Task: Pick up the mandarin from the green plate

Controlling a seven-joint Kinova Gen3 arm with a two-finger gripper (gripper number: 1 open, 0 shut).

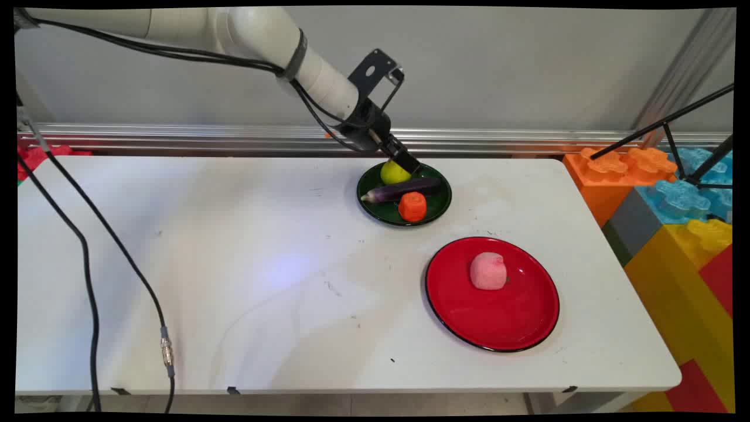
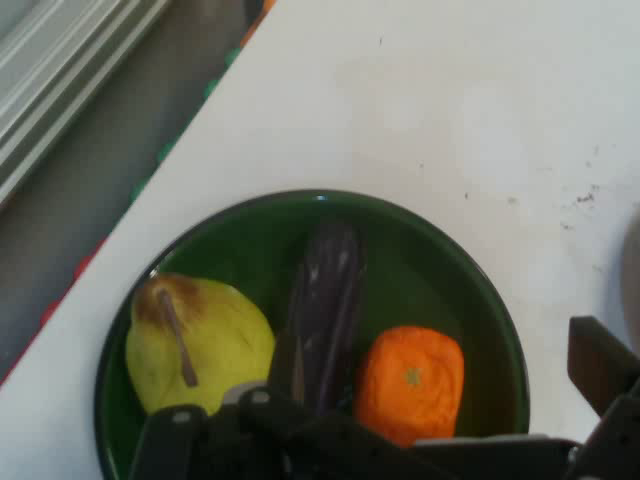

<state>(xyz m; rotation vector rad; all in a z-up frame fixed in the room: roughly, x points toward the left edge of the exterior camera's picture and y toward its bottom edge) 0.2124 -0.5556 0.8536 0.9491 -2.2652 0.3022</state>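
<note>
Red plate [image 1: 515,328] nearest the camera, a pink fruit [image 1: 488,271] on it; the gripper [image 1: 407,161] hangs over the green bowl [image 1: 442,202] farther back.

On the white table [image 1: 205,264] the dark green bowl holds three things: a yellow-green pear [image 2: 200,345] with a brown stem and a brown patch at its top, a dark purple eggplant [image 2: 325,310] lying across the middle, and an orange fruit [image 2: 410,380] with a small green dot. Pear and orange fruit sit on either side of the eggplant, close against it. Fingers are spread apart above the bowl's rim, gripping nothing. Coloured blocks [image 1: 674,199] stand beside the table's right end.
</note>
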